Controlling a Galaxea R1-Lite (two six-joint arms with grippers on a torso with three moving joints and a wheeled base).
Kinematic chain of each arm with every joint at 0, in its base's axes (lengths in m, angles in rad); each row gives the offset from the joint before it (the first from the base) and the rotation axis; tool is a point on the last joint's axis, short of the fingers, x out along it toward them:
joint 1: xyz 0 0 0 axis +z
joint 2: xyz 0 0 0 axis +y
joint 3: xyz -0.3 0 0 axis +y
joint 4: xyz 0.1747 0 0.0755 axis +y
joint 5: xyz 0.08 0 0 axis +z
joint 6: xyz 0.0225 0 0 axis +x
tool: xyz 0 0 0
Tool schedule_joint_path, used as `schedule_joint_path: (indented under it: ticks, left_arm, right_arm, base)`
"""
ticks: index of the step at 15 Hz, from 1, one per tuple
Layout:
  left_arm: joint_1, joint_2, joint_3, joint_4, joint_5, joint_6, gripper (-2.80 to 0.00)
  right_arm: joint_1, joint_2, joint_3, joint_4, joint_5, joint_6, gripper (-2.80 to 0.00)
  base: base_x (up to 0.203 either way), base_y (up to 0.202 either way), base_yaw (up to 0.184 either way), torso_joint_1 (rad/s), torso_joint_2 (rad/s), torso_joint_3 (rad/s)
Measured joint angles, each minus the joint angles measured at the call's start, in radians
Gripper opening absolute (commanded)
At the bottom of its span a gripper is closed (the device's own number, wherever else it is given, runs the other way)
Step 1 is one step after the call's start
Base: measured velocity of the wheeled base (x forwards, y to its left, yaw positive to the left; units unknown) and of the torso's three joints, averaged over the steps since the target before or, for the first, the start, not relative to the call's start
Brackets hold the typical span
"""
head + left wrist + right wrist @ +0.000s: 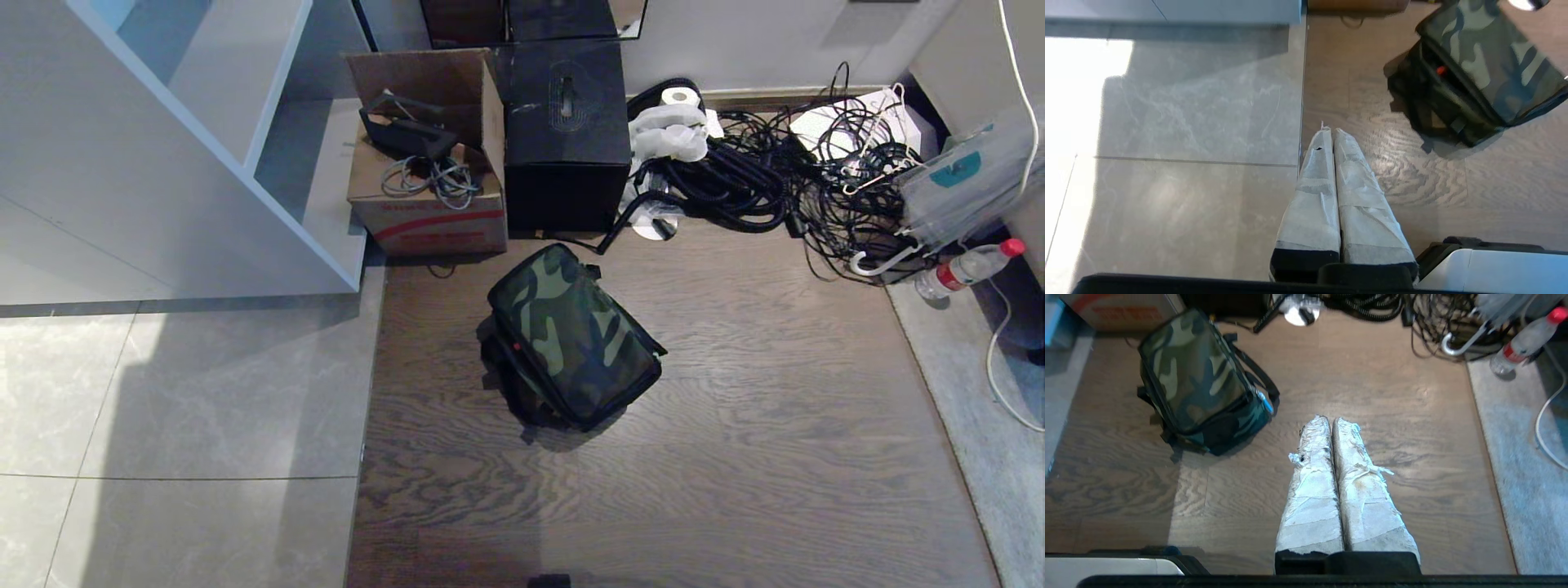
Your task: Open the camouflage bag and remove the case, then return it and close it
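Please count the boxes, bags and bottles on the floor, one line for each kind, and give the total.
Boxes: 2, cardboard box and black box
Bags: 1, camouflage bag
Bottles: 1, bottle
Total: 4

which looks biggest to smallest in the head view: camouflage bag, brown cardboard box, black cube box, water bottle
1. camouflage bag
2. brown cardboard box and black cube box: about alike, and both lie farther from the camera than the bag, so their order is unsure
3. water bottle
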Motion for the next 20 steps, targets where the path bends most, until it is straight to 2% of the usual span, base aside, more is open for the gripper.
schedule_joint_path:
  ticks: [20]
  left_arm:
    - [0.0, 0.0, 0.0, 0.0, 0.0, -0.002, -2.8]
  right_arm:
    - [0.0, 0.0, 0.0, 0.0, 0.0, 0.0, -2.8]
  base:
    - [0.0, 0.0, 0.0, 0.004, 0.0, 0.201]
